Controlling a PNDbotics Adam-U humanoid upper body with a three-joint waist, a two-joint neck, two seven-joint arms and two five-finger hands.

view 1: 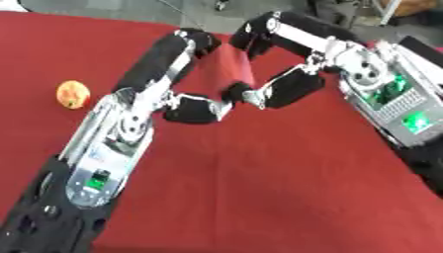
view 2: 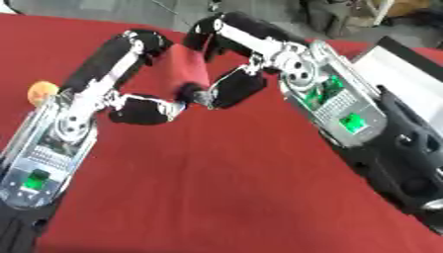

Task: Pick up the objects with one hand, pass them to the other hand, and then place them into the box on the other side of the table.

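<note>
A red, roughly cylindrical object (view 1: 228, 66) hangs above the red table between my two hands. My left hand (view 1: 143, 96) comes in from the lower left, its fingers (view 1: 164, 52) curled over the object's top and its thumb (view 1: 197, 108) under it. From the right, my right hand (view 1: 350, 62) curls its fingers (view 1: 259, 30) round the object's far side, and its thumb (view 1: 290, 88) lies below. An orange-yellow round fruit (view 1: 73, 94) lies on the cloth at the left. A white box (view 2: 402, 74) shows at the right edge.
The red cloth (view 1: 259, 188) covers the table down to the near edge. Grey floor and dark furniture lie beyond the far edge (view 1: 112, 10).
</note>
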